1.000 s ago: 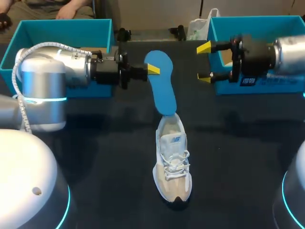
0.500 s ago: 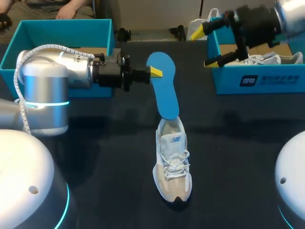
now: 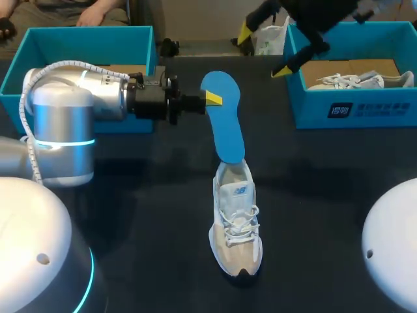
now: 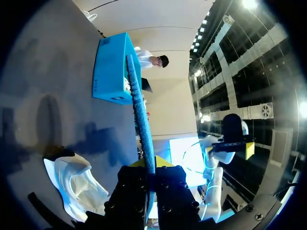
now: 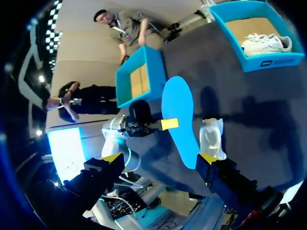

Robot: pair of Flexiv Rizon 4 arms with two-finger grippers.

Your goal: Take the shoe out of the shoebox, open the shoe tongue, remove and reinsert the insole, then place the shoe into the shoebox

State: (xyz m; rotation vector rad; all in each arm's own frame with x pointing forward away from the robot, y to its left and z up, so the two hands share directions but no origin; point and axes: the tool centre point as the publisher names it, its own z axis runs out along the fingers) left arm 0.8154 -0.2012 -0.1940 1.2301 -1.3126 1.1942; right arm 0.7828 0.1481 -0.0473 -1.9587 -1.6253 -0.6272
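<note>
- Fingers of my left gripper are clamped on the upper part of a flat blue foam insole, with one yellow tip pressed flat against its face
- From my left wrist, the insole shows edge-on, running straight out from between those closed fingers
- The insole stands tilted above the black table, and its lower end meets the heel opening of a white and beige mesh lace-up sneaker; I cannot tell how far it reaches inside
- The sneaker sits upright near the middle of the table, toe toward me and heel toward the far edge, outside both boxes
- My right gripper hangs high at the far side, by the inner end wall of an open bright blue cardboard shoebox; its fingers are spread wide with nothing between them
- From my right wrist, the insole and the sneaker lie ahead of those spread tips, well apart from them
- A second pale sneaker lies on the brown floor of that shoebox
- Another open blue box stands at the far left, behind my left arm
</note>
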